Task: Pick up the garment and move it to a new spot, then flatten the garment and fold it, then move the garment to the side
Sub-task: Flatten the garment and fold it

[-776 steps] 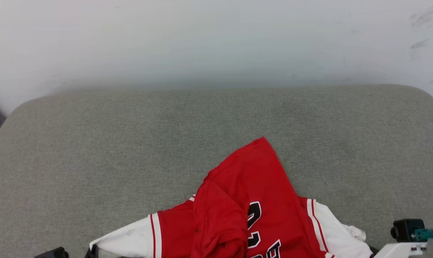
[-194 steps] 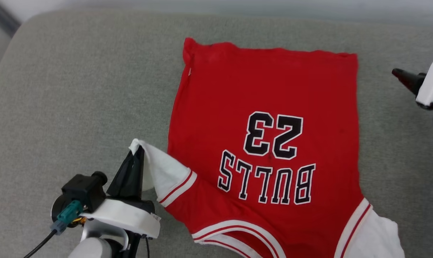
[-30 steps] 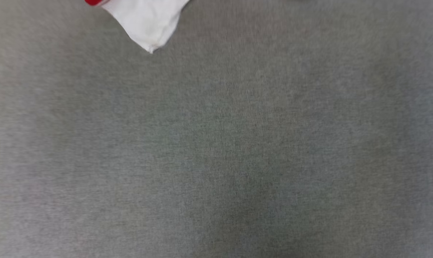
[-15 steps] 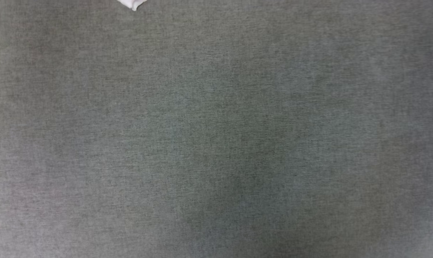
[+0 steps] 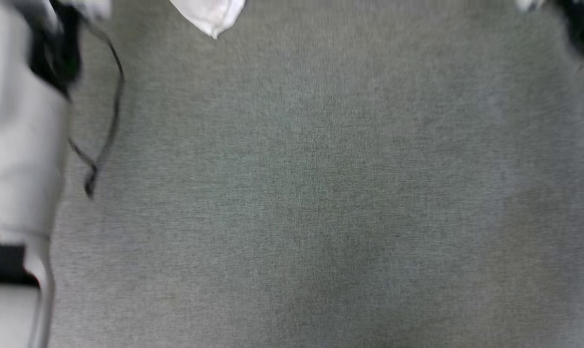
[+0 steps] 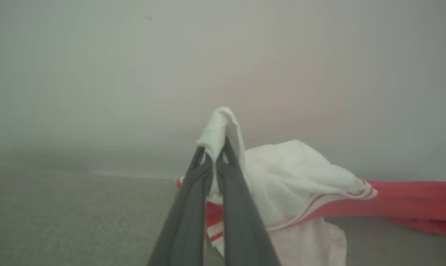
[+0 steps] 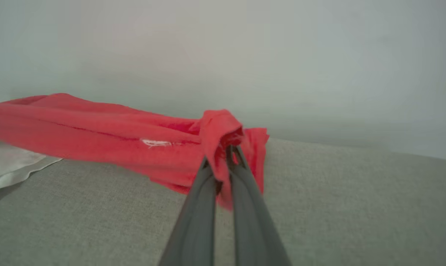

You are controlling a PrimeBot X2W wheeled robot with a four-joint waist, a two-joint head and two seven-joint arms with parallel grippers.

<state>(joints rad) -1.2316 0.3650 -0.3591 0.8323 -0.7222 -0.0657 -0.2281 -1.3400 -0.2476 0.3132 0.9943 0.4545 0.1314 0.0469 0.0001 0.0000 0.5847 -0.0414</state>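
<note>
Half a second back the head view had only the tip of the white sleeve [image 5: 210, 17] at its far edge. Now more of that sleeve hangs into view, and the pale left forearm [image 5: 16, 145] with its dark cable [image 5: 106, 116] has come in along the left. The head itself has probably tilted, so part of this is the camera's doing. A blurred dark shape at the far right corner may be the right arm; it is too smeared to be sure. Grey upholstered surface [image 5: 321, 193] takes up the middle of this view.

From the left wrist, the left gripper [image 6: 213, 162] is pinched tight on a peak of white sleeve cloth. The jersey shirt [image 6: 411, 201] runs off to the right as a red band above the upholstery, with more white cloth drooping below the fingers.

From the right wrist, the right gripper [image 7: 223, 162] is likewise clamped shut, on a bunch of red fabric. The shirt stretches away to the left, raised at the grip and sagging toward the surface, with white cloth lying flat on it at the near left. A pale wall [image 7: 319, 55] stands behind.

As a judgement: the spreading looks still under way, with the shirt being swung out to lie flat. The two ends are lifted to spread it, and the fold has yet to begin. Setting the shirt aside is left to do.
</note>
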